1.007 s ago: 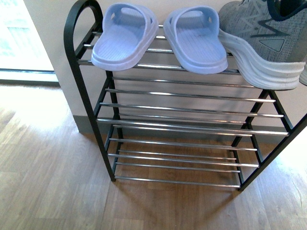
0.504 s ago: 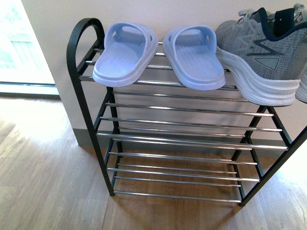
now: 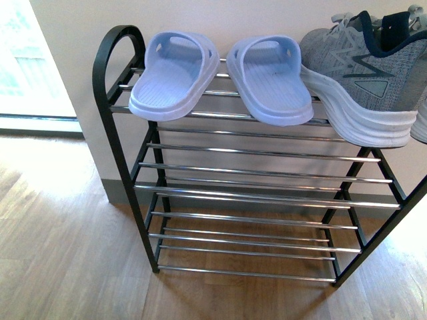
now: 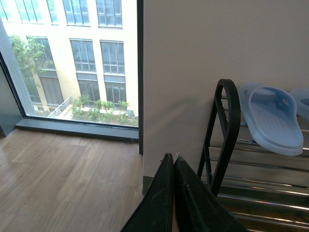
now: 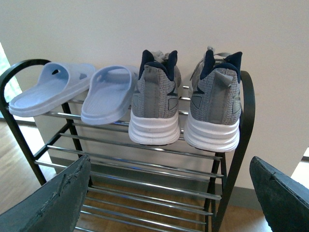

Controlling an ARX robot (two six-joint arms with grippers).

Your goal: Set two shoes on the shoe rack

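Resting on the rack's (image 3: 120,133) top tier in front view: two slides (image 3: 175,73), one sneaker (image 3: 363,73) beside them. Left wrist: left end effector (image 4: 173,162) closed, empty, near rack. Right wrist: right end effector (image 5: 169,191) open, facing both sneakers on the top tier.
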